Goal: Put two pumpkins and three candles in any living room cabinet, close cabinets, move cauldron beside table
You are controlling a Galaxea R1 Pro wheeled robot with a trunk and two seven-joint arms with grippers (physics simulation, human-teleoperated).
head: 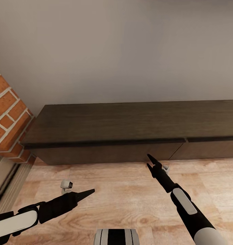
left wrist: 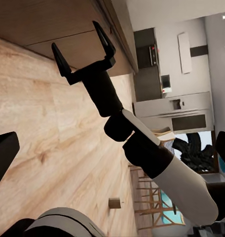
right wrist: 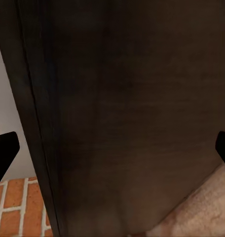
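Note:
The long dark brown cabinet (head: pixel 130 126) runs along the wall, all its flat fronts closed. My right gripper (head: pixel 149 160) is open just in front of the cabinet's lower face, and the left wrist view shows its jaws spread (left wrist: pixel 83 49) with nothing between them. In the right wrist view its fingertips (right wrist: pixel 4 150) frame the dark cabinet front (right wrist: pixel 122 108). My left gripper (head: pixel 87 193) hovers low over the floor, open and empty. One beige candle (left wrist: pixel 115 203) lies on the wooden floor behind the arms. The pumpkins and the cauldron are out of view.
A red brick wall (head: pixel 7 112) juts out at the cabinet's left end. Light wood floor (head: pixel 130 204) spreads in front. Far off in the left wrist view stand a kitchen fridge (left wrist: pixel 174 111), a plant (left wrist: pixel 194 150) and wooden chairs (left wrist: pixel 147 197).

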